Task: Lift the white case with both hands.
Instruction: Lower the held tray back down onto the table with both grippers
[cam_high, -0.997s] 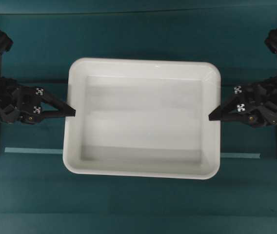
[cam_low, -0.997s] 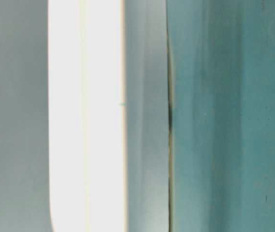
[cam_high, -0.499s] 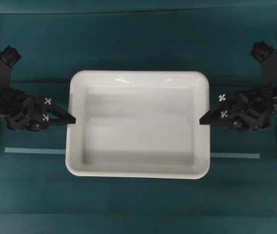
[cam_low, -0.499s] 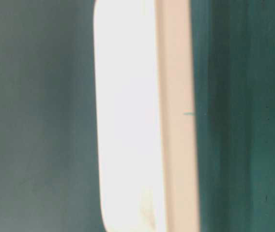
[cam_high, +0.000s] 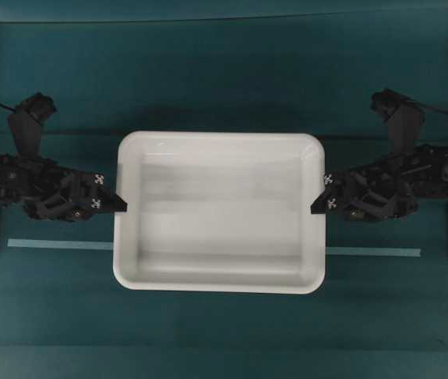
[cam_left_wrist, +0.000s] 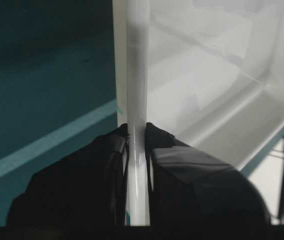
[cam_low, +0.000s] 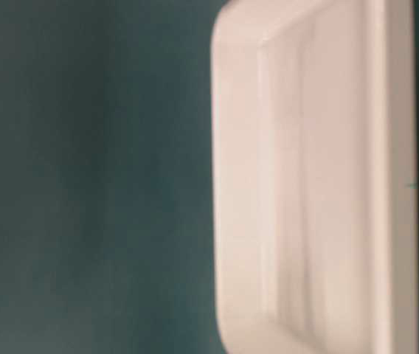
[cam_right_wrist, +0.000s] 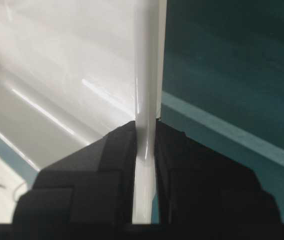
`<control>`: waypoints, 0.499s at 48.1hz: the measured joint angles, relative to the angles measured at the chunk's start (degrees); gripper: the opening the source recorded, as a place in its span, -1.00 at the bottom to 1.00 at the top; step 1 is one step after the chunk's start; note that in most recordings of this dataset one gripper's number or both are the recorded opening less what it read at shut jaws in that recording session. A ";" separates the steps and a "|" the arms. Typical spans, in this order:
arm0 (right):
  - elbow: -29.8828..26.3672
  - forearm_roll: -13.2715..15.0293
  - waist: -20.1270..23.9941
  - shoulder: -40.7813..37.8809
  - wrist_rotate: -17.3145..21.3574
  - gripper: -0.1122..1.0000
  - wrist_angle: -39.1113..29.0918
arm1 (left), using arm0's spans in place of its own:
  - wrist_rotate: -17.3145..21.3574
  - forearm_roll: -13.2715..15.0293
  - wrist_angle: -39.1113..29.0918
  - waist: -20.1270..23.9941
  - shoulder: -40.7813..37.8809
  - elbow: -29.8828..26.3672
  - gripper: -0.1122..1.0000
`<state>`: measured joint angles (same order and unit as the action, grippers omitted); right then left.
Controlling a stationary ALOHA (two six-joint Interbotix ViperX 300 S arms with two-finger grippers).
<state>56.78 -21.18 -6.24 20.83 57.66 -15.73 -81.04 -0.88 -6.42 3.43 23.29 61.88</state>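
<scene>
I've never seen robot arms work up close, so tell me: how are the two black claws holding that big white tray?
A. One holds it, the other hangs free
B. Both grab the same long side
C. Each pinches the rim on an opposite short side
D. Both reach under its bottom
C: the left gripper and the right gripper each clamp the rim of the white case at opposite ends, rim squeezed between the fingers in both wrist views.
</scene>
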 measured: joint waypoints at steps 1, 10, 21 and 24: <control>0.00 -0.09 0.00 -0.26 -0.09 -0.62 0.00 | 0.09 0.00 0.35 0.00 -0.62 -0.09 -0.69; 0.44 0.00 0.00 -1.76 -0.44 -0.62 0.35 | 0.00 0.00 3.52 0.18 -6.94 -0.35 -0.69; 0.62 0.00 0.00 -4.48 -0.53 -0.62 0.62 | -0.18 0.00 4.31 0.18 -11.69 -0.79 -0.69; 0.62 0.00 0.00 -5.54 -0.70 -0.62 0.97 | -0.18 0.00 4.31 0.26 -11.78 -0.79 -0.69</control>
<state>57.39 -21.18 -6.24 15.29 56.95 -14.77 -81.21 -0.88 -2.11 3.69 11.51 61.08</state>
